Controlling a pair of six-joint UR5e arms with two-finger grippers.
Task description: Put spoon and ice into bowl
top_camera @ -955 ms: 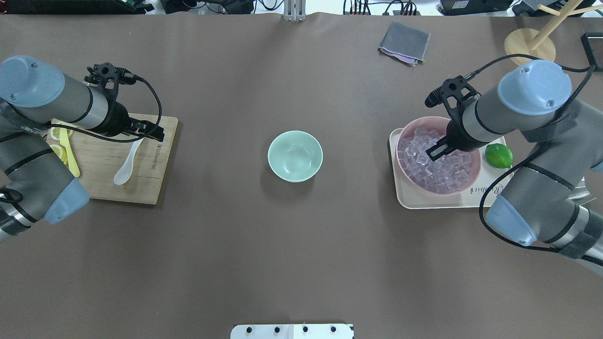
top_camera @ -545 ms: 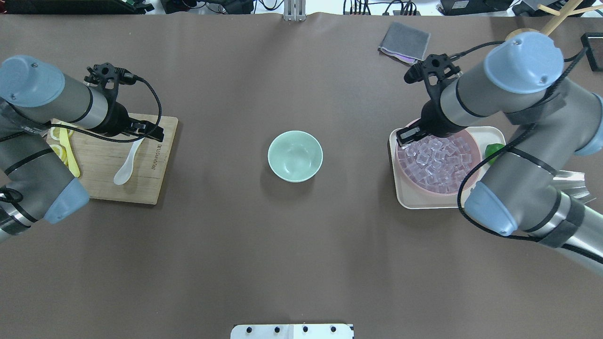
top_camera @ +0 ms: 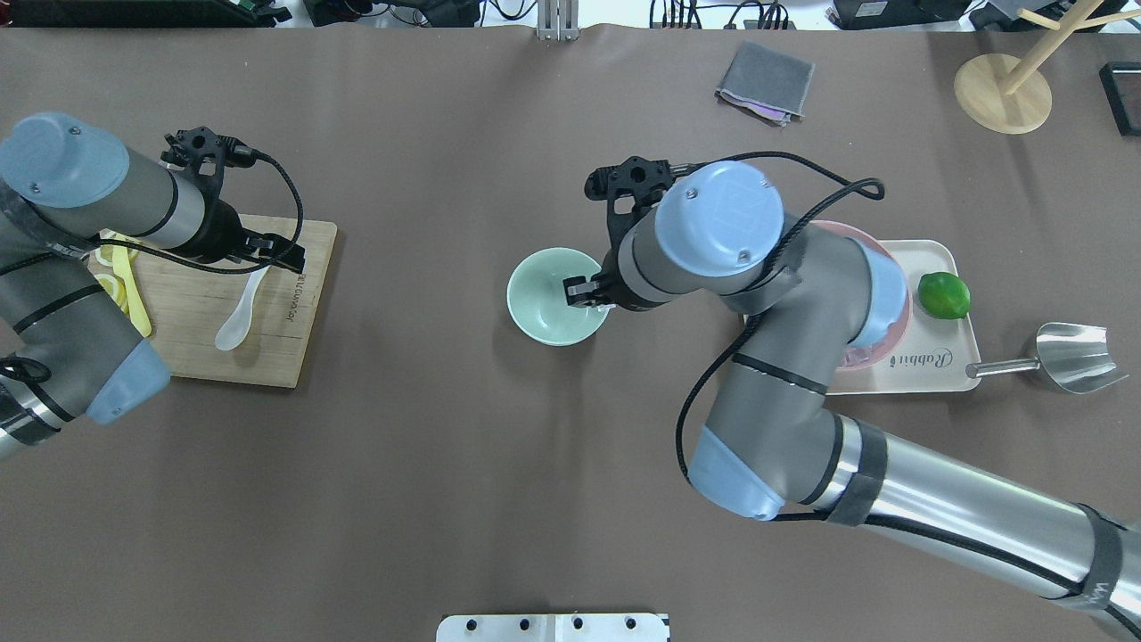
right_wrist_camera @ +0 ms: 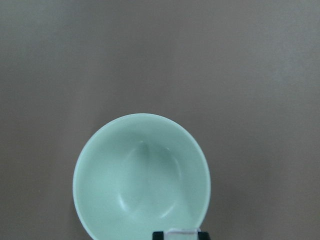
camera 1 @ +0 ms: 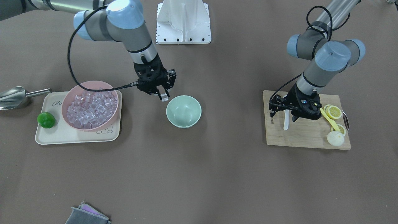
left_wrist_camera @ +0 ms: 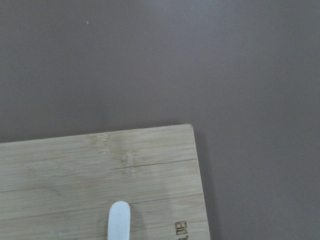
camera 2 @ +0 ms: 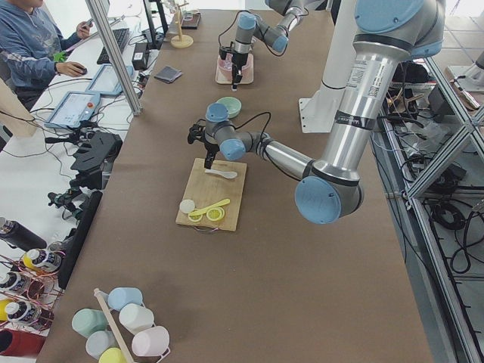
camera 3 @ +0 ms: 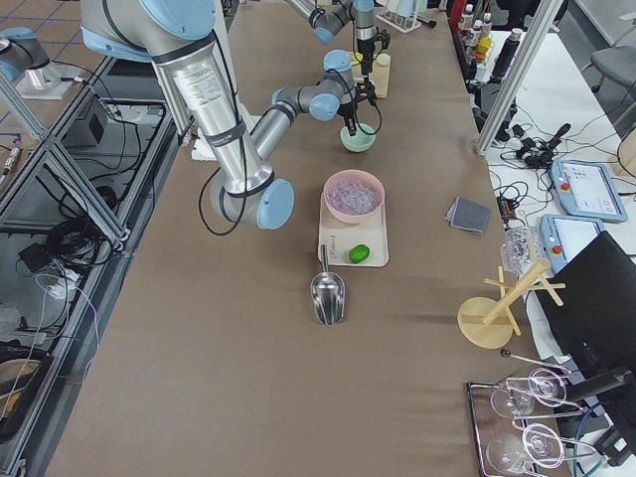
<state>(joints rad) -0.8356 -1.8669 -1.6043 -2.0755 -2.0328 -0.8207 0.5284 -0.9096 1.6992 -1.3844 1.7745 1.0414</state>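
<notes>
Brown tabletop [top_camera: 446,464], spoon [top_camera: 236,328], handle away from robot [camera 1: 183,25] beneath parted left claw [top_camera: 290,260], right claw [camera 1: 164,97] tight around ice [camera 1: 164,99] above bowl [top_camera: 545,308]

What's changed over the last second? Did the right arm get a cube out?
Yes. The right gripper left the pink bowl and swung toward the table's middle. It is now shut on an ice cube and holds it over the edge of the mint-green bowl. Unchanged: the left gripper stays over the spoon, which still lies on the cutting board, and the mint-green bowl is still empty.
</notes>
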